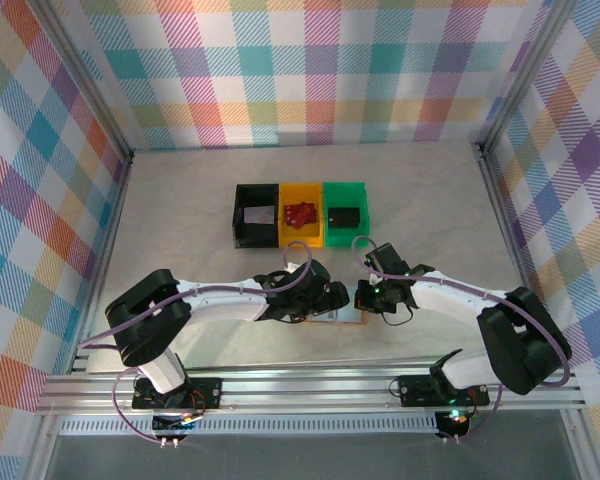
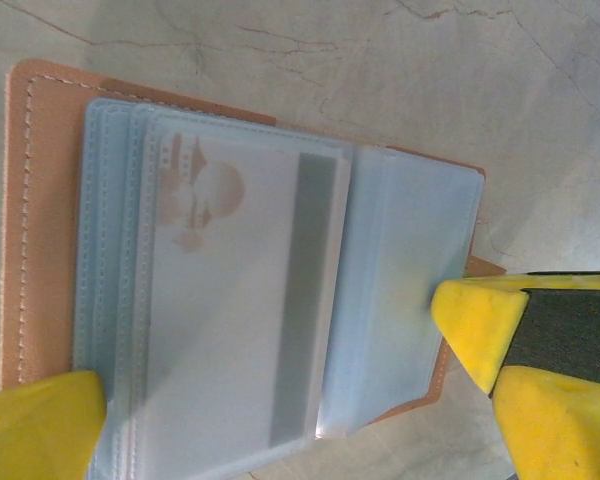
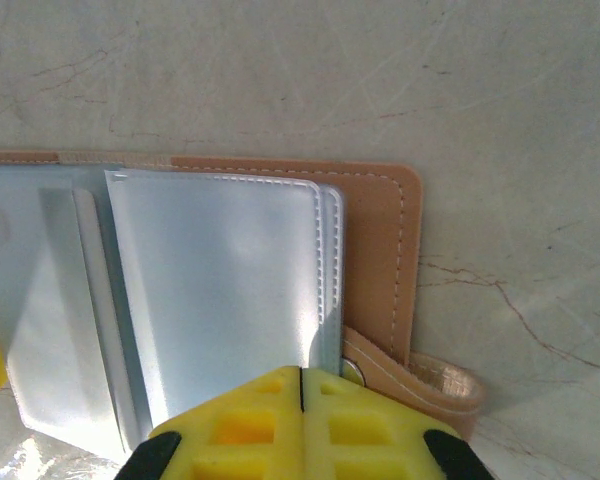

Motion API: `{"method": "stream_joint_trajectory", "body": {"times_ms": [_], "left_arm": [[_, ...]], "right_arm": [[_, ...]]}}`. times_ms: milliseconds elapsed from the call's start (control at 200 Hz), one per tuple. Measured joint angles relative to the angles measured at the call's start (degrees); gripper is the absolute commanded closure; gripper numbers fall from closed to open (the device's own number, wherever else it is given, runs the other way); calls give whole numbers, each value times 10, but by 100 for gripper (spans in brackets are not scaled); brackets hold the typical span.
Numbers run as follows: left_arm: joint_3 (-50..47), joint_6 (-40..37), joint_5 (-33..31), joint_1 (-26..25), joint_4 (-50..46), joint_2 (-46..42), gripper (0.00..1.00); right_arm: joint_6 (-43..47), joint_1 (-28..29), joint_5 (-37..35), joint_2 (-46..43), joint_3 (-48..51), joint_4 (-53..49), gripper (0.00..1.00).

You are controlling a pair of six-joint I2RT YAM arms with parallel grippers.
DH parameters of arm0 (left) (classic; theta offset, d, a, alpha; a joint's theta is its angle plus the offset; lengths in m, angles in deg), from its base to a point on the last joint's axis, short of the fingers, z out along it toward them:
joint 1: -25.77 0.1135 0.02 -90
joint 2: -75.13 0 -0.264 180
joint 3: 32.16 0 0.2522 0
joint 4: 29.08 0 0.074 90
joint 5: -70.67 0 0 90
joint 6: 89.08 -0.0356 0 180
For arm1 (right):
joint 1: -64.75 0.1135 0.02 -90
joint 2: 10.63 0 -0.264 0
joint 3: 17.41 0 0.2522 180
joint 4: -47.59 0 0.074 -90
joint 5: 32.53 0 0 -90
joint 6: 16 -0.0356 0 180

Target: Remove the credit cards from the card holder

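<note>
Pale marbled worktop [image 1: 180, 200] walled by checked cloth. Left arm [image 1: 220, 298] and right arm [image 1: 460, 300] reaching in from the bottom edge, meeting at lower centre. Row of three above centre: black bin [image 1: 256, 215], yellow bin [image 1: 301, 213], green bin [image 1: 344, 211]. Tan card holder [image 2: 40, 230] spread open on the worktop between the claws, clear blue-grey sleeves [image 2: 410, 260] fanned out. Pale credit card [image 2: 250, 300] with a dark stripe inside the top sleeve, centre of the left wrist view. Wide-open left claw [image 2: 265, 350], yellow fingers [image 2: 475, 320] straddling the holder, gripping nothing. Closed right claw [image 3: 300, 385], pads pressed together at a sleeve's lower edge, bottom centre of its wrist view; unclear whether pinching it.
</note>
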Motion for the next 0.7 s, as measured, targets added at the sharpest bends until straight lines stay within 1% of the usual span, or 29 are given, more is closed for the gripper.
{"method": "stream_joint_trajectory", "body": {"times_ms": [215,695], "left_arm": [[12,-12,-19,-1,-30,-20,1],[24,-13,-19,-12,-27,-5,2]], "right_arm": [[0,0,0,-2,1,0,100],[0,0,0,-2,1,0,100]]}}
